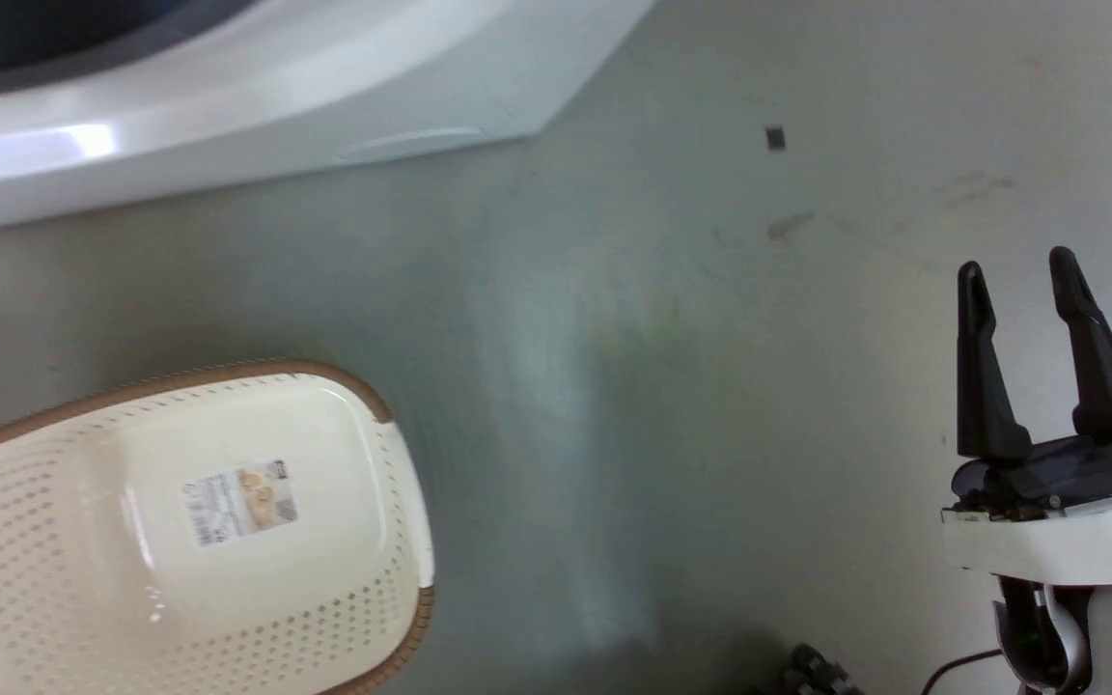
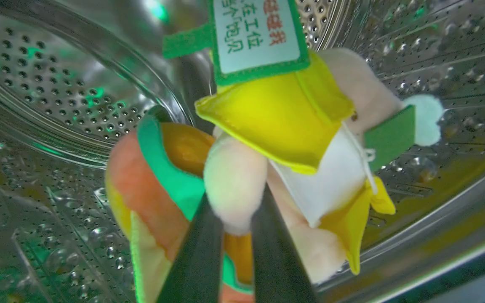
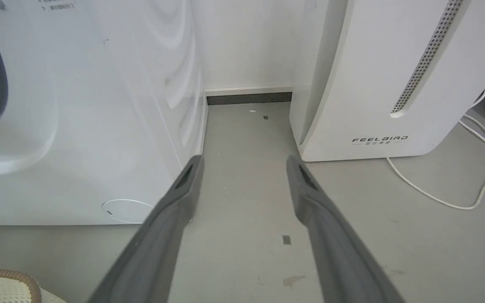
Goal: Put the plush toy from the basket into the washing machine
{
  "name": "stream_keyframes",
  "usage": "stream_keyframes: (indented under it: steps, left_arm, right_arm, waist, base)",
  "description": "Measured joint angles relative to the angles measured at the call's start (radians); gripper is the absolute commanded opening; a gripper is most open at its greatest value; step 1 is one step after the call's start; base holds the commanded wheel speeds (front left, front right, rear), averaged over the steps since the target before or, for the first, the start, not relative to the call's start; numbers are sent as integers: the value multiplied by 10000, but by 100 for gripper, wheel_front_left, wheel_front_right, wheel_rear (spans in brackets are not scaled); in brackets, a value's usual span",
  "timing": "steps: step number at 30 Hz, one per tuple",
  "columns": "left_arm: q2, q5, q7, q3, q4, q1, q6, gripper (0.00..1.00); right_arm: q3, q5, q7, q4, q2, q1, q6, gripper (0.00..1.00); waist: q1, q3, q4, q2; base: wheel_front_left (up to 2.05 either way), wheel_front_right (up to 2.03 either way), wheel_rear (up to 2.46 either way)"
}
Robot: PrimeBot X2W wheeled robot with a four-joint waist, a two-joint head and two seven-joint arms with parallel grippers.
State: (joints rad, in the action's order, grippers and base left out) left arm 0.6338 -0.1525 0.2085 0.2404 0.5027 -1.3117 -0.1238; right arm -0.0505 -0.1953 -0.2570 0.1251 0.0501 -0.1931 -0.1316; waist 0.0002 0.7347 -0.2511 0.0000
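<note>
L fingers (image 2: 196, 252) pinch plush toy (image 2: 284, 122) | inside washing machine (image 2: 57, 84) | R fingers (image 1: 976, 367) apart

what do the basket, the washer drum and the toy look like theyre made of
Cream-white perforated basket with brown rim: looks like moulded plastic, glossy highlights; rim is woven-look, likely plastic. Shiny perforated washing machine drum: seemingly polished steel, mirror reflections. Orange, green and yellow plush toy: fuzzy fabric with felt-like pieces, matte.

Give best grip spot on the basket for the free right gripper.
Probably best: pinch the basket at the brown rim on the robot's right, from above, one finger inside, one outside. It stands open side up and empty, the wall looks thin, and that side lies nearest the open right gripper.
</note>
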Motion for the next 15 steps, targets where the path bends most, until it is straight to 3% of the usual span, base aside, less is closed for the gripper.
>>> stream_keyframes:
  steps: [6, 15]
  left_arm:
    - [493, -71, 1030, 1141, 1177, -1642, -27, 0]
    - [984, -1703, 2416, 3231, 2186, -2350, -38, 0]
  right_arm:
    - [267, -176, -2, 84, 0, -109, 0, 100]
    - [430, -253, 0, 128, 2, -106, 0, 100]
  waist:
    - [0, 710, -582, 0]
    - [-1, 1228, -918, 0]
  base:
    - [0, 0, 0]
    - [0, 0, 0]
